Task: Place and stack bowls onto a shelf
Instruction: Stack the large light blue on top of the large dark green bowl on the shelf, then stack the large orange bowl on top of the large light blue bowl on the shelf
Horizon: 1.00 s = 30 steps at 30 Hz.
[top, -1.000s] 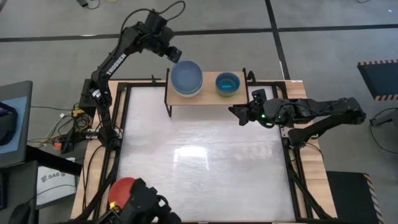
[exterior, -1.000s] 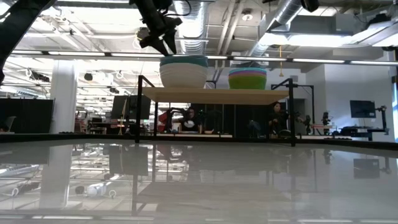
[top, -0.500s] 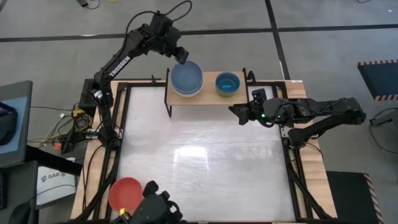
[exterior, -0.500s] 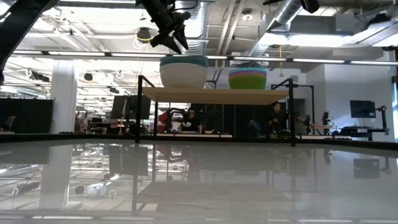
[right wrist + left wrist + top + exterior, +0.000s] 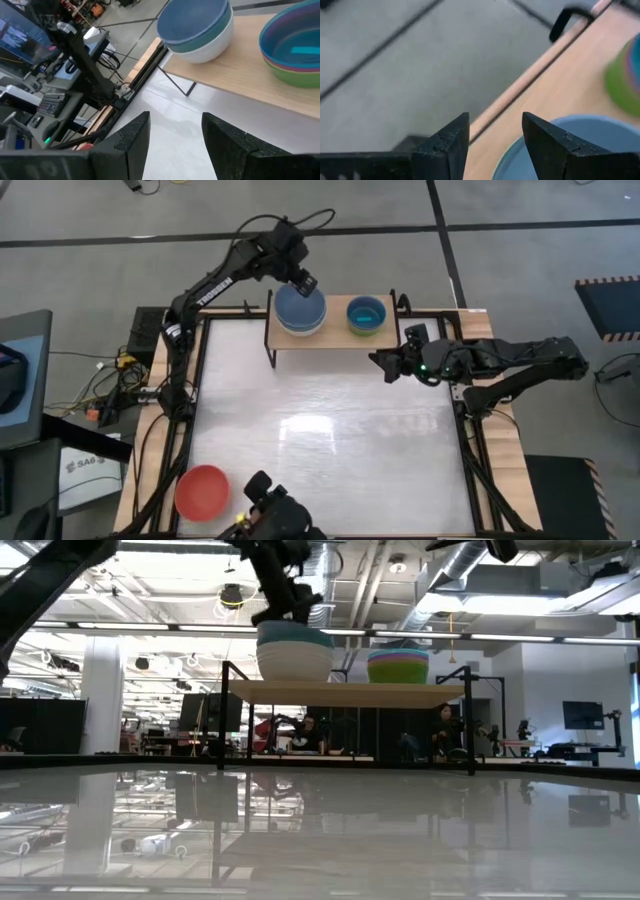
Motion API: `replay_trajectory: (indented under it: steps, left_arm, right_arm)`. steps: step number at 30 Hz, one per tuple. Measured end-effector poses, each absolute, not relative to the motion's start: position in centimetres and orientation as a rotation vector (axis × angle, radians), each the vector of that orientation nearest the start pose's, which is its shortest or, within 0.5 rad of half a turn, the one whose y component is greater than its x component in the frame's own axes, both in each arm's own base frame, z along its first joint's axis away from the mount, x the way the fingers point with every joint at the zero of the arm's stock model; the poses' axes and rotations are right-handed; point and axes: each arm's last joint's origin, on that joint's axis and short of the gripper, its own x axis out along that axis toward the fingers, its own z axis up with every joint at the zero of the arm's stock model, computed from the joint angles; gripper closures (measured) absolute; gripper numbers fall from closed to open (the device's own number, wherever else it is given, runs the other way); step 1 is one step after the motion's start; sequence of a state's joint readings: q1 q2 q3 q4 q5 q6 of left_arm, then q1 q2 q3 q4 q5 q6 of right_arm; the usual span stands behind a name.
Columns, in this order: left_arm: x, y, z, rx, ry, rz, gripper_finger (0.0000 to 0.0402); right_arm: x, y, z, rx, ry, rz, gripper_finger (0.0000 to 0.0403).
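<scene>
Nearest, red-orange bowl alone at table's front-left corner. Midway, right gripper released, beside shelf. Farthest, left gripper released above slate-blue bowl; small-bowl stack alongside.

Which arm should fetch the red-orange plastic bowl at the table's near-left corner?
Probably left: the red-orange bowl lies on its side of the table, though the open left gripper hovers above the shelf. Right gripper waits at the far-right edge.

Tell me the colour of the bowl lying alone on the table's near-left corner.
Red-orange, clearest in the high view.
</scene>
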<state>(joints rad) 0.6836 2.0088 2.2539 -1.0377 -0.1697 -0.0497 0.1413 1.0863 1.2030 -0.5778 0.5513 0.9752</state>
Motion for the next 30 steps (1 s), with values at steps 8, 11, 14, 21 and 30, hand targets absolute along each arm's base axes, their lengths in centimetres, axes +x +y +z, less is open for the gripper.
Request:
replay_trajectory:
  steps: [8,11,14,21,30]
  left_arm:
    - [32.9,27.2,38.5,-0.291,0.776,0.804,0.0235]
    - [32.5,26.9,40.0,-0.279,0.736,0.812,0.0235]
    - [31.3,25.7,42.5,-0.251,0.694,0.798,0.0235]
    - [29.5,20.9,45.9,-0.126,0.695,0.652,0.0235]
    - [28.6,15.3,44.2,-0.151,0.958,0.508,0.0235]
  right_arm:
    - [21.5,1.7,38.3,0.783,0.216,-0.571,0.0196]
    - [21.5,1.7,38.2,0.778,0.226,-0.576,0.0196]
    - [21.5,1.7,38.2,0.774,0.228,-0.576,0.0196]
    - [20.9,1.7,37.2,0.718,0.344,-0.610,0.0196]
    - [21.7,1.7,35.5,0.705,0.527,-0.593,0.0196]
